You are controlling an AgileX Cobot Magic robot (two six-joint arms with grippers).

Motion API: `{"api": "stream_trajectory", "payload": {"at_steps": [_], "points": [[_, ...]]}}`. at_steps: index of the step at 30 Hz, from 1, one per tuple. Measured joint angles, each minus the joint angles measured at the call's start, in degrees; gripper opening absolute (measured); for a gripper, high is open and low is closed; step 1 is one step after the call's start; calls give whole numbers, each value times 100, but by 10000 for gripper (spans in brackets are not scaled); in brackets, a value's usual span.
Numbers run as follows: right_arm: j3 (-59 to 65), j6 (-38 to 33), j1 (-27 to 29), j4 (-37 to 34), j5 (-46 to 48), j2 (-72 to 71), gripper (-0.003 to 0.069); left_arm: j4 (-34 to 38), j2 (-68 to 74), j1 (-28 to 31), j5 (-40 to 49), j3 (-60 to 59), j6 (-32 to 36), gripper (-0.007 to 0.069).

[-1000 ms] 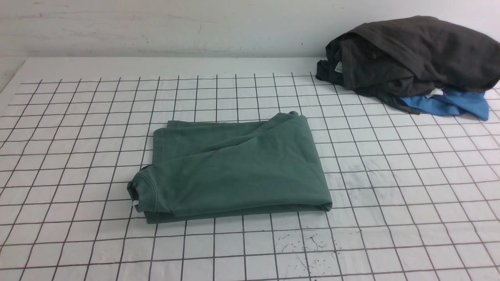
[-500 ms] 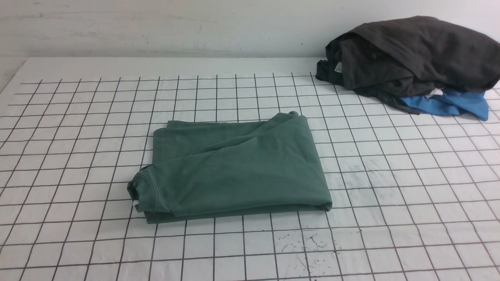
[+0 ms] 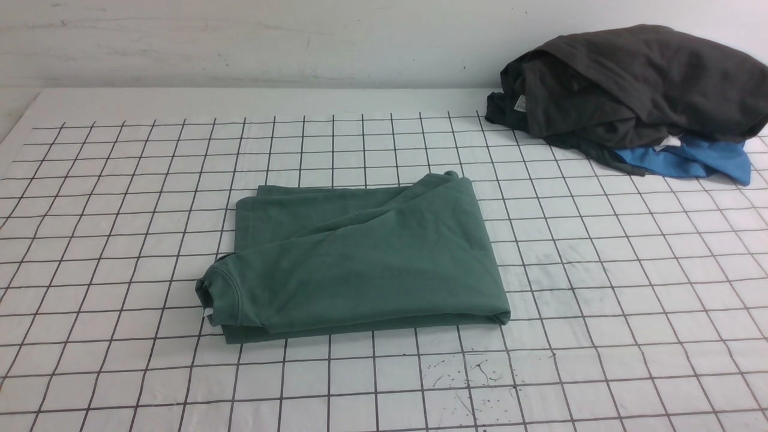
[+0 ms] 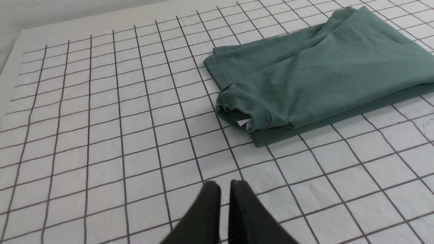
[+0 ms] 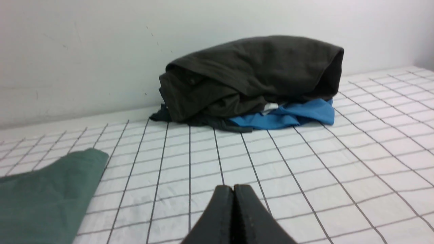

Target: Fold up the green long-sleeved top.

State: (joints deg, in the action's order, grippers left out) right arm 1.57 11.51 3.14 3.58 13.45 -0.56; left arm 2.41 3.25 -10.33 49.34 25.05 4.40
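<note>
Left gripper [image 4: 220,184]: fingers nearly together, empty, poised over bare table [image 4: 101,135]. Right gripper [image 5: 233,189]: fingers pressed together, empty. The green top [image 3: 360,258] lies mid-table, folded into a rough rectangle, collar [image 4: 252,110] nearest the left gripper. Risk: any further pinch at the loose upper layer could drag the stack askew and undo the fold.

Left pincer [image 4: 225,184] and right pincer [image 5: 233,188] closed (both empty).

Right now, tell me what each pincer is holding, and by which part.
Nothing is held. The left pincer and right pincer are both shut on nothing above the table, apart from the folded green long-sleeved top.
</note>
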Motion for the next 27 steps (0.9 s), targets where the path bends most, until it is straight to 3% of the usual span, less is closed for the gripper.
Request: {"api": "stream_trajectory", "payload": {"at_steps": [5,27], "points": [[0,0,0,31,595,0,-14,0,0,0,0,0,0,26],[-10,-73,-238,6,650,0,-14,0,0,0,0,0,0,26]]}}
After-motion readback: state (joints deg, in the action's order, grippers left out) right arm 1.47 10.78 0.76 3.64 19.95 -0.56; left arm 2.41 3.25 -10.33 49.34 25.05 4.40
